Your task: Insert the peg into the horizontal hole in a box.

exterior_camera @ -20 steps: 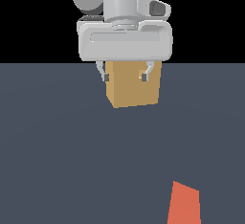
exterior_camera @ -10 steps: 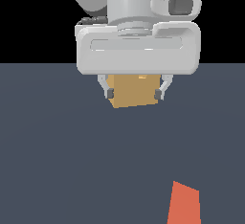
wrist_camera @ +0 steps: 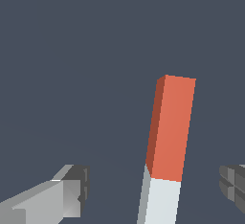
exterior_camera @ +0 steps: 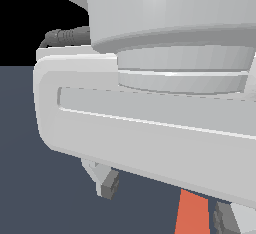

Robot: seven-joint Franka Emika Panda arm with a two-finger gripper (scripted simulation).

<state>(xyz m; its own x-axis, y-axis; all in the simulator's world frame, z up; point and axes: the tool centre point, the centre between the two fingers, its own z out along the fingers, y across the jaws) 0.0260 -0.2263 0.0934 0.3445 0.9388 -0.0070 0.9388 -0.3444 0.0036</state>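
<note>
The peg (wrist_camera: 171,127) is a slim bar, orange-red along one stretch and whitish (wrist_camera: 160,201) on the part nearest the wrist camera. It lies on the dark floor. In the exterior view only a strip of its orange part (exterior_camera: 192,214) shows below the hand. My gripper (wrist_camera: 154,184) is open and hangs over the peg, one finger on each side with a gap on both. In the exterior view the gripper (exterior_camera: 167,200) shows two fingertips (exterior_camera: 108,182) under the big white hand. The box is hidden behind the hand.
The white hand and wrist (exterior_camera: 150,113) fill most of the exterior view. Dark grey floor (wrist_camera: 72,50) lies all around the peg.
The hand has come away from the box toward the peg and the camera, growing until it fills the exterior view and hides the box. Its fingers now straddle the peg.
</note>
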